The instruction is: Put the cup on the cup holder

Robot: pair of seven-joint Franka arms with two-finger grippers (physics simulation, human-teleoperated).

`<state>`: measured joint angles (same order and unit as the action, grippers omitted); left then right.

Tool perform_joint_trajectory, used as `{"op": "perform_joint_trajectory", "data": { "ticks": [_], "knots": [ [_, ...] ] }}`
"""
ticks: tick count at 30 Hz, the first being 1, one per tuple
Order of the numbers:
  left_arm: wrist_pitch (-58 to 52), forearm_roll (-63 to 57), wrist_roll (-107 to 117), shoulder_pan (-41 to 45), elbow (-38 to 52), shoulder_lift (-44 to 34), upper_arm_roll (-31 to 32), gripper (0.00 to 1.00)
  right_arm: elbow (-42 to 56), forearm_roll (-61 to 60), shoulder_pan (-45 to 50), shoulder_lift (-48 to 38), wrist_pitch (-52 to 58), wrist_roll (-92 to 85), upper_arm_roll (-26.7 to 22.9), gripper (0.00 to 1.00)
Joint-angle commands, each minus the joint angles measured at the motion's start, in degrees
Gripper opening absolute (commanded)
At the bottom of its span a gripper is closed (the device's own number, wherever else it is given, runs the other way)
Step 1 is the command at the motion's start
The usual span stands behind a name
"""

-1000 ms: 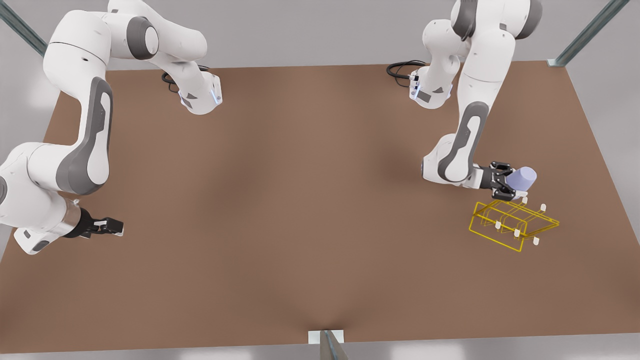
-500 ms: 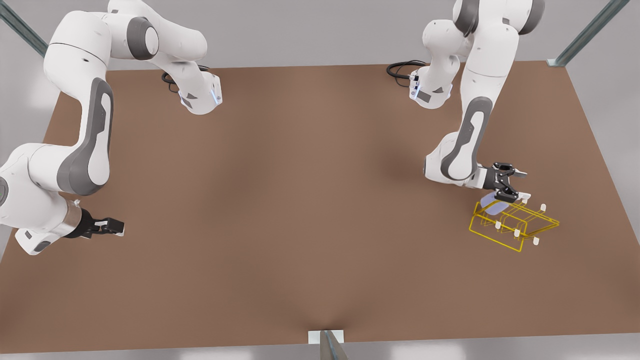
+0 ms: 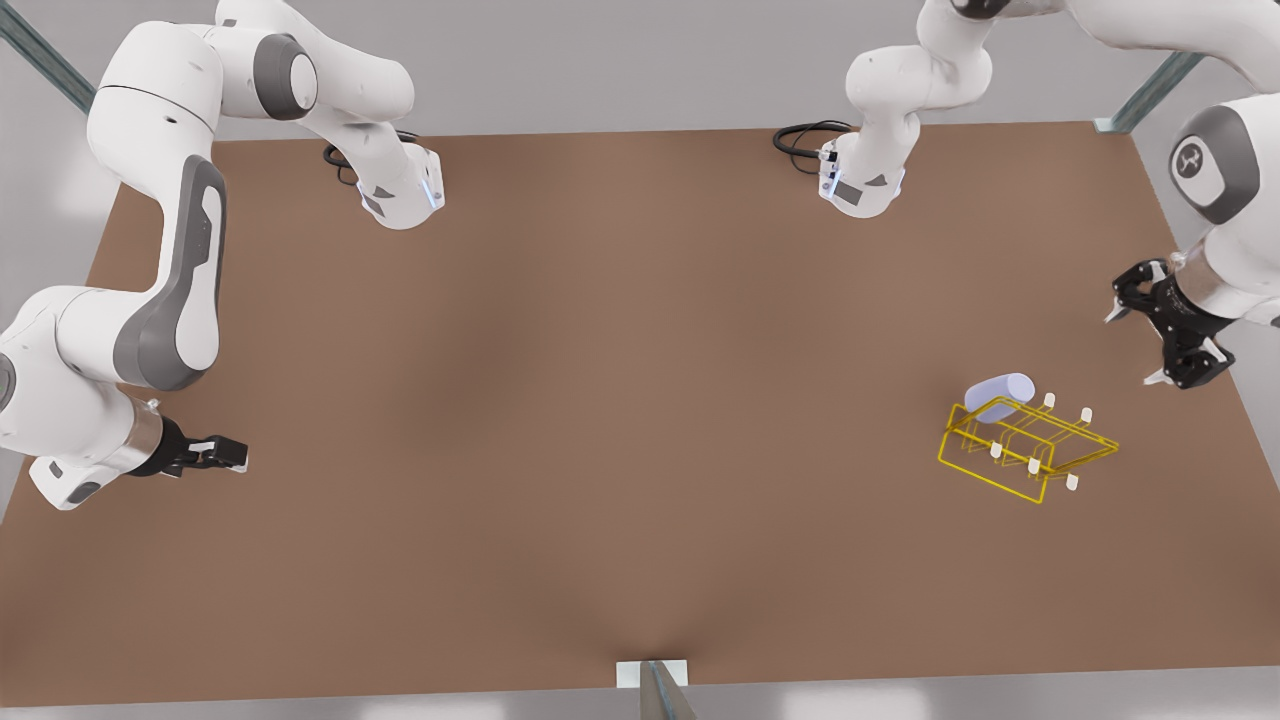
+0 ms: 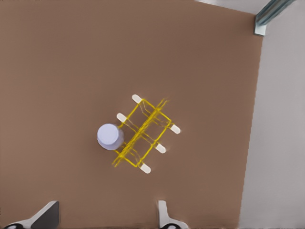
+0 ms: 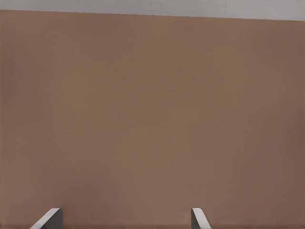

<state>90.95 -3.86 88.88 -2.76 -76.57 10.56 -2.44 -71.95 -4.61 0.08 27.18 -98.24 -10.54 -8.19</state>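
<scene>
The left gripper (image 3: 1166, 335) is hanging out near the edge of the surface at the front view's right, up above and well apart from the cup holder, fingers spread wide with nothing between them. You can see its fingertips (image 4: 45, 214) poking into the left wrist view, looking down at the rack from above. The right gripper (image 3: 222, 453) is parked way over at the front view's left, low over the surface, just waiting; its fingertips (image 5: 48, 217) stand apart in its own wrist view, nothing held.

Biggest thing first: the surface (image 3: 600, 420) is a plain flat brown sheet, with grey walls around it and metal frame struts at the corners. Black cables are coiled near both arm bases at the far edge.

The cup holder (image 3: 1030, 450) is a low yellow wire rack with short white-tipped pegs in two rows, sitting on the surface toward the front view's right.

The cup (image 3: 998, 396) is a small lavender-blue tumbler, no handle, slightly tapered. It's resting on the rack's end nearer the front view's left, touching the wire, tilted over rather than upright. From the left wrist view the cup (image 4: 110, 137) shows as a round disc at one corner of the cup holder (image 4: 143, 138).
</scene>
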Motion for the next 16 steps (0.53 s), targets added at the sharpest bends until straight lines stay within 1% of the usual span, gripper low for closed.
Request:
{"op": "perform_joint_trajectory", "data": {
  "ticks": [1,3,16],
  "knots": [
    [-6.9,4.8,-95.6,5.9,3.8,1.8,2.0,1.0,0.0,0.0,0.0,0.0,0.0,-0.1,0.0,1.0],
    [-5.9,5.3,-95.3,5.9,1.4,0.3,2.0,1.0,0.0,0.0,0.0,0.0,0.0,-0.1,0.0,1.0],
    [-6.1,5.4,-94.8,6.1,1.3,0.0,2.1,1.0,0.0,0.0,0.0,0.1,0.0,-0.1,0.0,1.0]
  ]
}}
